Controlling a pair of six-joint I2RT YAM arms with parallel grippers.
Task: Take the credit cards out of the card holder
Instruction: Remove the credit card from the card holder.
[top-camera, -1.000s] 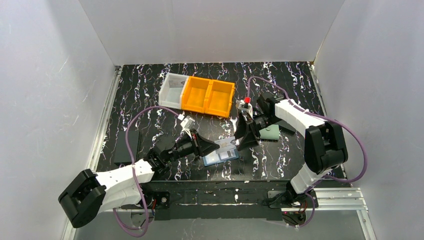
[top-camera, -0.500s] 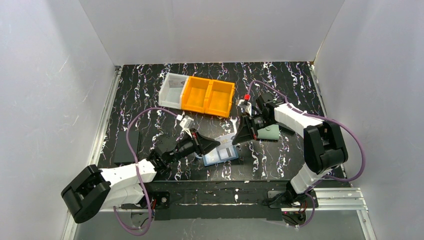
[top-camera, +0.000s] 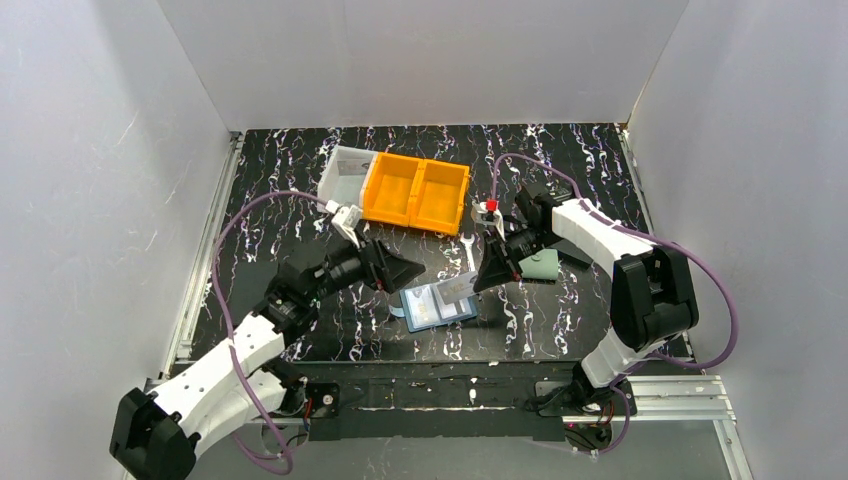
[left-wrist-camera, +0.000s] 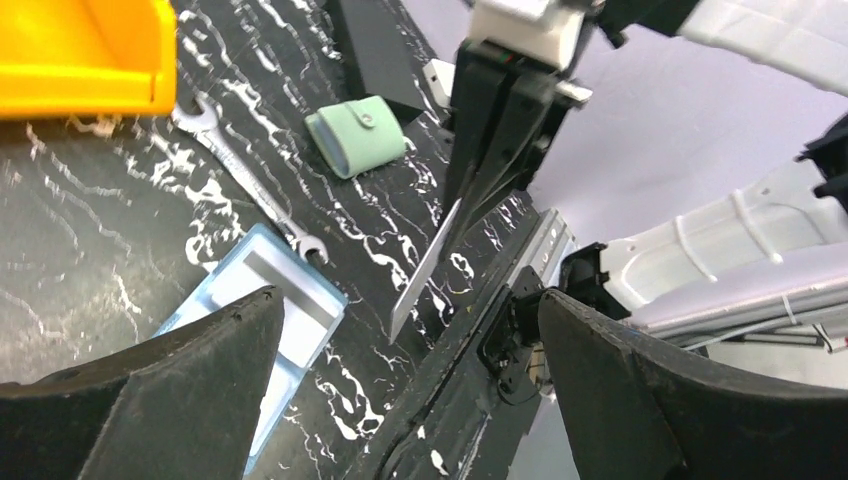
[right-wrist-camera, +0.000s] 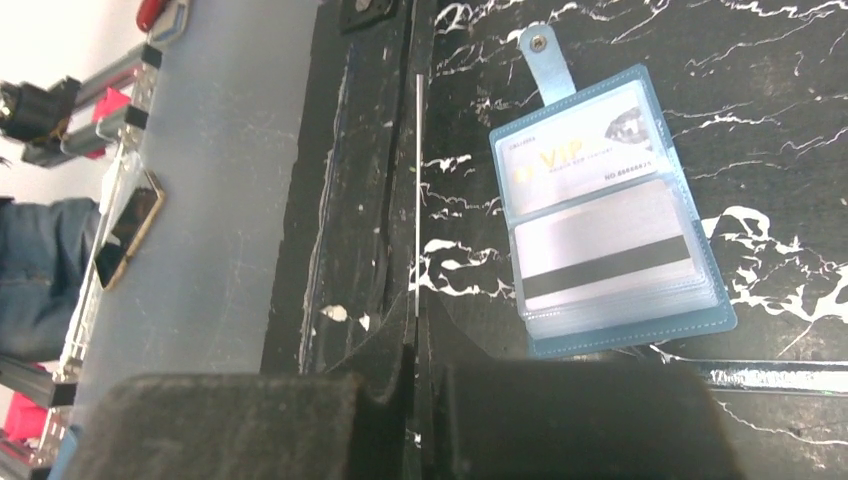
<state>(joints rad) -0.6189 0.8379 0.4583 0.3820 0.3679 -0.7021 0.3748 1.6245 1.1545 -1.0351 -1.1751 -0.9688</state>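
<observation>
Small blue folding card holder (right-wrist-camera: 620, 332) — lying open and flat on the black marbled table (top-camera: 300, 200), lighter blue inside, clear pockets facing up. Its snap tab (right-wrist-camera: 545, 55) sticks out past one short end.

Two cards sit in the pockets. The one nearer the tab is a white card (right-wrist-camera: 575, 160) with gold "VIP" lettering. Next to it is a pale grey card (right-wrist-camera: 610, 250) with a black stripe across it. More clear pocket edges are layered beyond; contents unreadable.

One thin pale plastic card (left-wrist-camera: 425, 270) is out of the holder — pinched at one end by the right gripper (right-wrist-camera: 415, 350), tilted, edge-on to the right wrist camera. From above it overlaps the holder's far right corner.
</observation>
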